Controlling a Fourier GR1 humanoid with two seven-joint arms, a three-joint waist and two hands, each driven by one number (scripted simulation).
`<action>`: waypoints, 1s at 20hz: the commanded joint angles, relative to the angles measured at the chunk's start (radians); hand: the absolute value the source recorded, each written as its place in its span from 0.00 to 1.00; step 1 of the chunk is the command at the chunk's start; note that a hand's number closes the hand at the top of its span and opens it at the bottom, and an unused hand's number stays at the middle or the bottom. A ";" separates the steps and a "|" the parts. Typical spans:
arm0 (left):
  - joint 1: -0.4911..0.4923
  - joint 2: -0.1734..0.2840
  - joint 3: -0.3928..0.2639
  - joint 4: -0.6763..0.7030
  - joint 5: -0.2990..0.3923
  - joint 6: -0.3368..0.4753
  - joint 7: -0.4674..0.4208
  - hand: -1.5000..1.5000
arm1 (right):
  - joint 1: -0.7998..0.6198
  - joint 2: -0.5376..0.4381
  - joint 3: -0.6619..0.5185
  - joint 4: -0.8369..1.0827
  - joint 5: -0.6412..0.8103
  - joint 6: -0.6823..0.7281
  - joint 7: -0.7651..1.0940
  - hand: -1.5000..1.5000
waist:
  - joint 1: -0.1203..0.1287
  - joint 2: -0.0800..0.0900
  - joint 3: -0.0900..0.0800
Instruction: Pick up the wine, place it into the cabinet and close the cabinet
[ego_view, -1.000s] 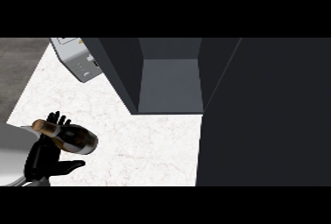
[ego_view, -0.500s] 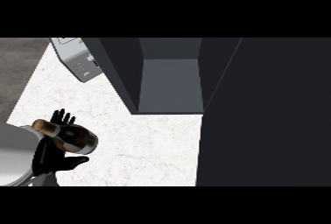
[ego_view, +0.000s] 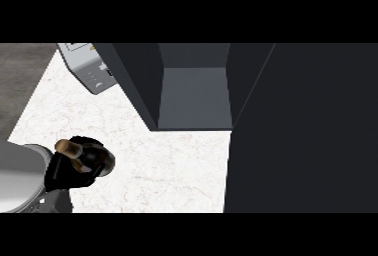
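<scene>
Left hand (ego_view: 70, 172) curls around the wine (ego_view: 87, 154), still on the white tabletop (ego_view: 170, 165) at lower left. The open cabinet (ego_view: 193, 95) beyond holds nothing visible.

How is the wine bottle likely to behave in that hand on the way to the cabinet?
The bottle looks rigid and round, so it could roll if set down sideways. The left hand curls round it, hiding part of it. Its smooth dark surface may be slippery.
</scene>
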 joint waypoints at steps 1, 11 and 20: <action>-0.031 0.034 -0.040 0.056 -0.084 0.002 -0.104 1.00 | -0.016 -0.023 -0.054 -0.145 -0.129 -0.022 0.107 0.00 | -0.009 0.002 -0.003; 0.214 -0.089 -0.105 -0.353 -0.077 0.199 0.001 1.00 | 0.091 0.010 -0.015 -0.135 -0.074 0.021 0.013 0.00 | 0.013 -0.004 0.000; 0.227 -0.113 -0.104 -0.534 -0.083 0.283 -0.044 1.00 | 0.038 -0.005 -0.036 -0.165 -0.125 0.000 0.090 0.00 | 0.006 -0.002 -0.001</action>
